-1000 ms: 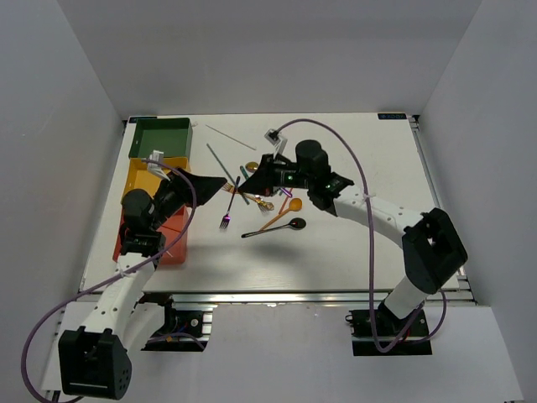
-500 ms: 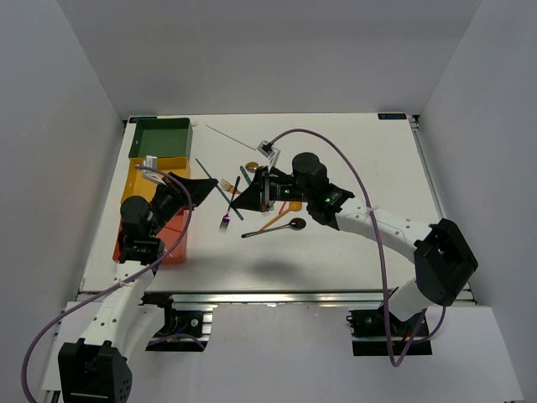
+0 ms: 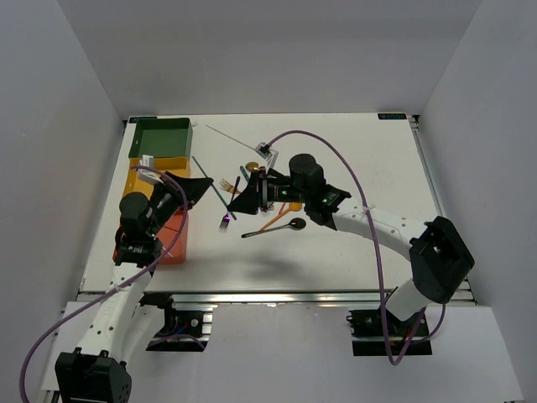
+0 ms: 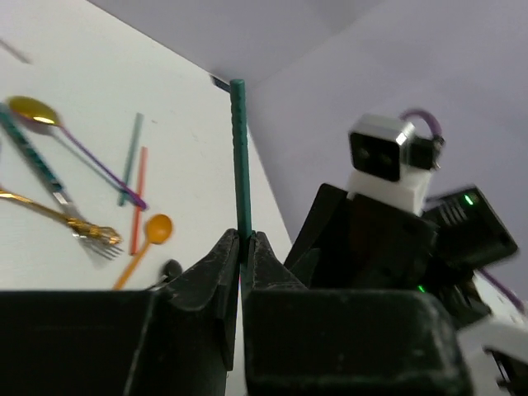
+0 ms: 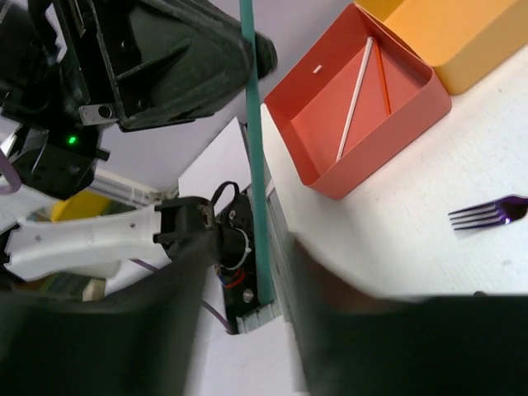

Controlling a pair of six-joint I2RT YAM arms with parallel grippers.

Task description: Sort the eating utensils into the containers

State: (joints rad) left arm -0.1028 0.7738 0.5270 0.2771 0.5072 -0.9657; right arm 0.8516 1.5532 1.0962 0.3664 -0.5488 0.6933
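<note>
My left gripper (image 3: 201,185) is shut on a teal chopstick (image 3: 214,188), held above the table; the stick stands up from the closed fingertips in the left wrist view (image 4: 239,157). My right gripper (image 3: 237,204) is open at the stick's other end, with the chopstick (image 5: 254,148) running between its blurred, spread fingers (image 5: 165,330). The orange-red tray (image 5: 330,107) holds a white and an orange chopstick. The yellow tray (image 3: 138,180) and dark green tray (image 3: 159,137) stand behind it. A purple fork (image 3: 226,220), black spoon (image 3: 277,228) and orange spoon (image 4: 144,239) lie on the table.
A gold fork (image 4: 74,223), a gold-bowled spoon (image 4: 29,109) and thin teal and orange chopsticks (image 4: 132,157) lie mid-table under the right arm. A white chopstick (image 3: 231,137) lies near the back. The trays line the left edge.
Both grippers have shifted a little to the left and front, carrying the teal chopstick along. The left gripper now grips the stick, and the right fingers are spread.
</note>
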